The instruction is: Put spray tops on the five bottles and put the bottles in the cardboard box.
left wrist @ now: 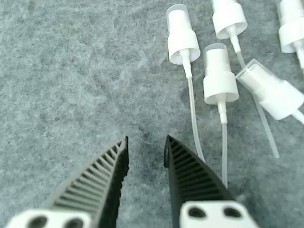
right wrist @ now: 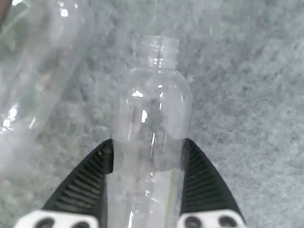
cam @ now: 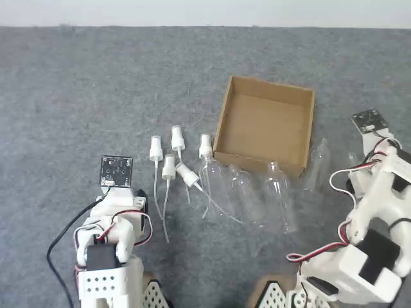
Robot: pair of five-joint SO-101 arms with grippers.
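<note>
Your left arm [cam: 110, 247] stood at the near left of the counter [cam: 77, 96], folded low, with its wrist pointing away from the base. Your left pincer [left wrist: 146, 142] pointed down at the counter, its dark ribbed fingers [left wrist: 108, 178] parted a little at the tips and gripping nothing. Your right arm [cam: 376, 244] stood at the near right, stretched farther forward than the left. Your right pincer [right wrist: 148, 145] had its fingers [right wrist: 90, 183] nearly closed, one against each side of a clear bottle [right wrist: 152, 109].
</note>
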